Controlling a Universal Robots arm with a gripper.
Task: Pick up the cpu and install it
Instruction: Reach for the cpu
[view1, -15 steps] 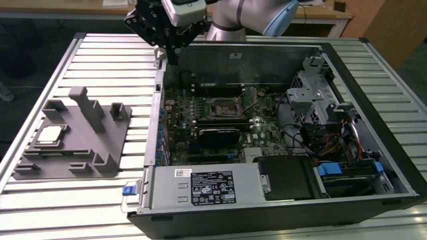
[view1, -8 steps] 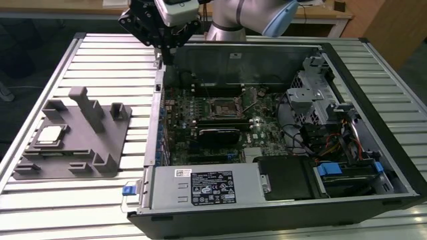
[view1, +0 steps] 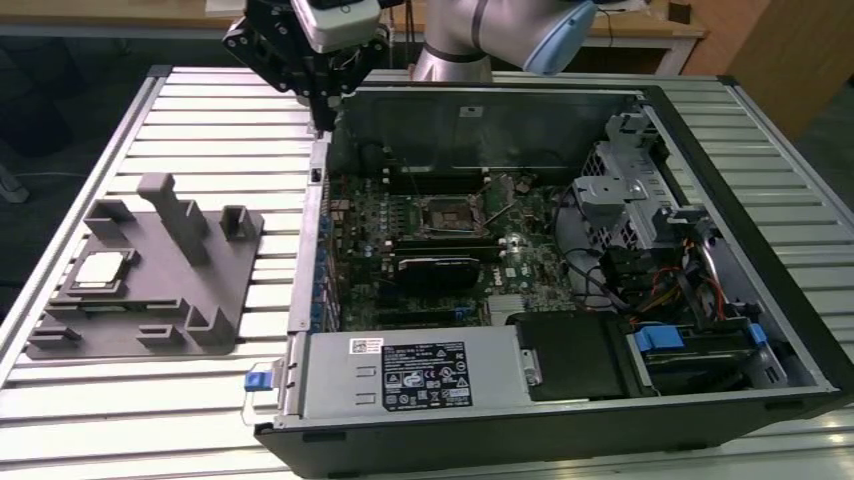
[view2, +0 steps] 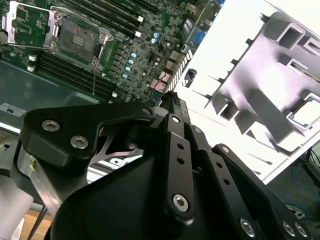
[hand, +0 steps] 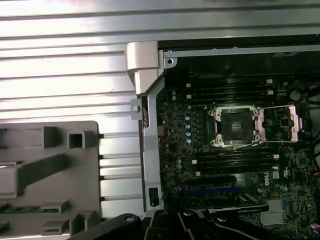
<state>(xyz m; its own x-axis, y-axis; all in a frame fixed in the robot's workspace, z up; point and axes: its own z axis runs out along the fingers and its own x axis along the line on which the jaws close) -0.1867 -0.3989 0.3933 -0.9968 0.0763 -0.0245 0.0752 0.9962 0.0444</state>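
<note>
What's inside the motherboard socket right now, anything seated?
Nothing seated: the socket shows a bare dark bed, its metal frame swung open beside it. The cpu lies on the grey fixture. What lies under the cpu is covered.

Ribbed metal table (view1: 134, 400), wooden desk (view1: 120, 15) behind it

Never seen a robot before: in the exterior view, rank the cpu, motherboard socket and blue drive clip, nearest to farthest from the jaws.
1. socket, inside the case.
2. cpu, on the grey fixture, exterior view's left.
3. blue drive clip, exterior view's right.
</note>
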